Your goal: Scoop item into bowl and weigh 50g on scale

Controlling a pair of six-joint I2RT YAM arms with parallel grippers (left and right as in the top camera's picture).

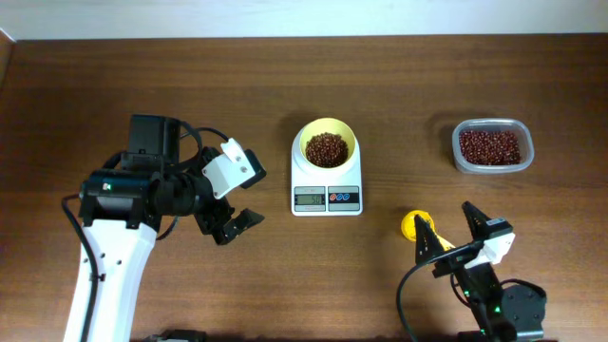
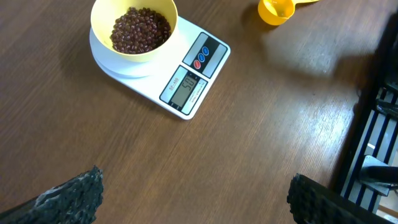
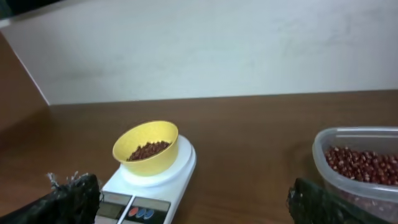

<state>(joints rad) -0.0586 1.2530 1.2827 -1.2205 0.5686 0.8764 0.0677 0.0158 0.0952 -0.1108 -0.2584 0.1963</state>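
Bowl [image 1: 328, 123] of beans [image 1: 326, 149]: centred on scale [image 1: 327, 198] for weighing. Left gripper [image 1: 249, 195], right gripper [image 1: 445, 217]: wide, empty, clear of scale, reading undisturbed.

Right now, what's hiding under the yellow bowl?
The white scale sits under the bowl, holding it up. Its display and buttons poke out in front. The spot right beneath the bowl is covered.

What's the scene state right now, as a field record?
left hand: open, empty
right hand: open, empty
bowl: small pale yellow round bowl, on flat white kitchen scale, holding dark red-brown beans
tub: clear plastic tub, right rear, more beans
scoop: small yellow scoop, lying beside right hand, not gripped
display: digits look like 50
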